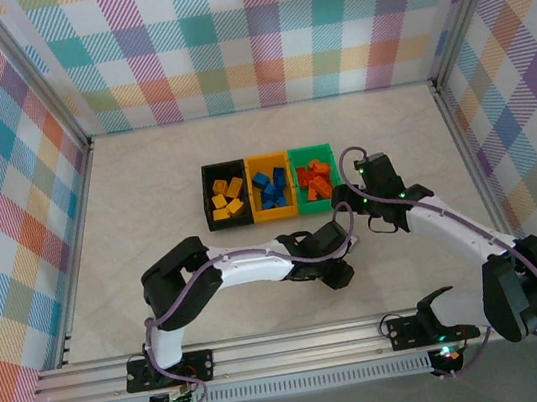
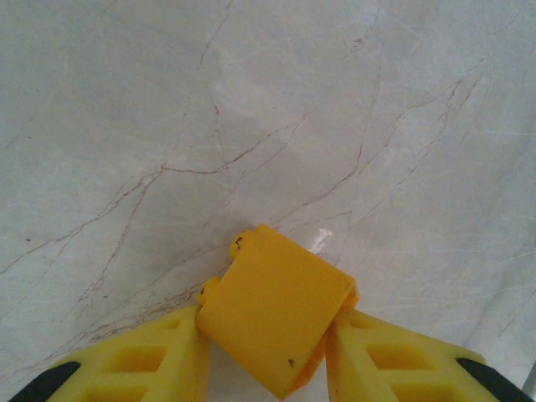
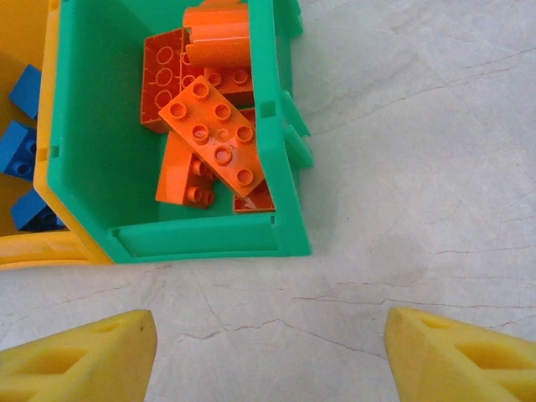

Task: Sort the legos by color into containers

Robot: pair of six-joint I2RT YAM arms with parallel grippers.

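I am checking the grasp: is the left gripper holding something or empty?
Holding. The left gripper is shut on a yellow lego: both fingers press its sides, and it sits tilted between them.

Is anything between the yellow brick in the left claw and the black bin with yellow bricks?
Nothing visible. The left claw holds the yellow brick; the right claw hangs open by the green bin, aside from the way to the black bin.

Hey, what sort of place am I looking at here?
Probably a robot test booth: plaid walls on a metal frame enclose a marble-look table, a left arm and right arm are bolted at its near edge, and toy bricks sit sorted in three small bins.
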